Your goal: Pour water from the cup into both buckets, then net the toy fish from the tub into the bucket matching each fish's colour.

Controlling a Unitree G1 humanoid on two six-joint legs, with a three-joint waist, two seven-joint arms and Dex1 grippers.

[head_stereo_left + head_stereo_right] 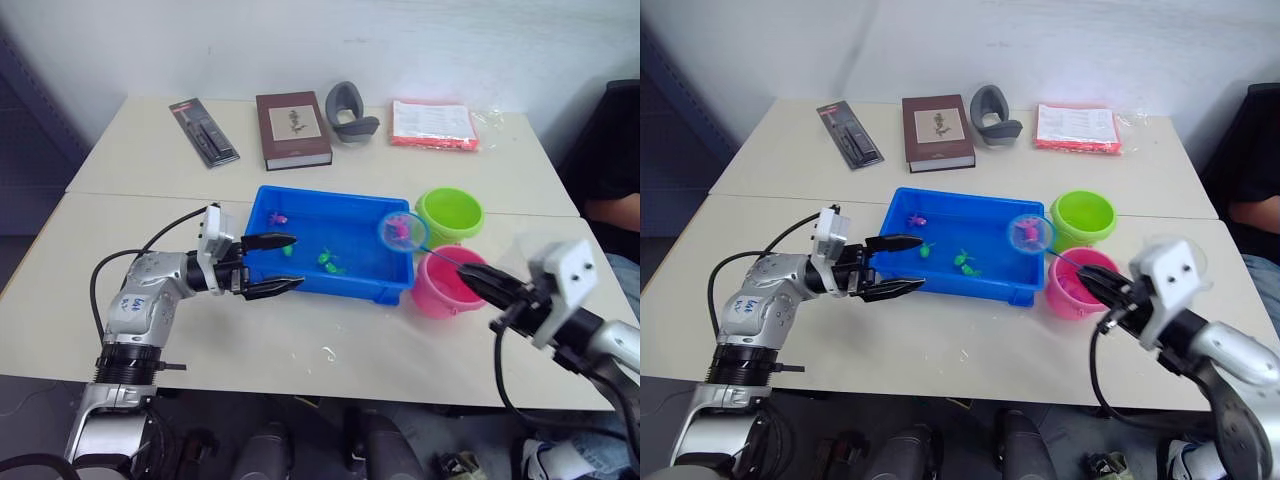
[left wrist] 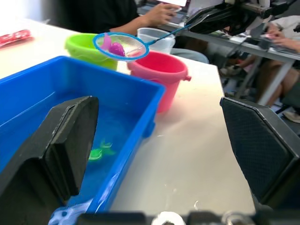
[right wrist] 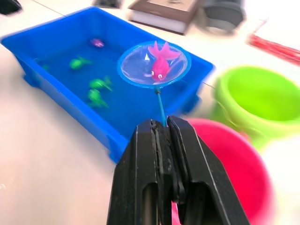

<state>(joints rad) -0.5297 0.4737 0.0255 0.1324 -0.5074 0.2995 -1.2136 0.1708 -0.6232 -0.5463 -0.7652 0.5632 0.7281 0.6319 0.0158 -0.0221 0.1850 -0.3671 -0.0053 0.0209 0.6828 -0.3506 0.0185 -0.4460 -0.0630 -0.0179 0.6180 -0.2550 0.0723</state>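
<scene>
The blue tub [image 1: 300, 205] sits mid-table holding water, green toy fish [image 1: 330, 262] and a small pink one [image 1: 279, 218]. My right gripper [image 1: 472, 280] is shut on the thin handle of the net [image 3: 153, 63]. The hoop hangs over the tub's right corner with a pink fish [image 3: 159, 65] in it. Right of the tub stand the lime green bucket [image 1: 449, 214] and, nearer me, the pink bucket [image 1: 448, 283]. My left gripper [image 1: 297, 262] is open at the tub's left wall, holding nothing. The clear cup [image 2: 157, 40] stands right of the pink bucket.
At the table's far side lie a black package [image 1: 204, 131], a brown book [image 1: 292, 129], a grey holder [image 1: 350, 112] and a red packet [image 1: 433, 124]. A person [image 1: 612, 170] sits at the right edge. A seam crosses the tabletop behind the tub.
</scene>
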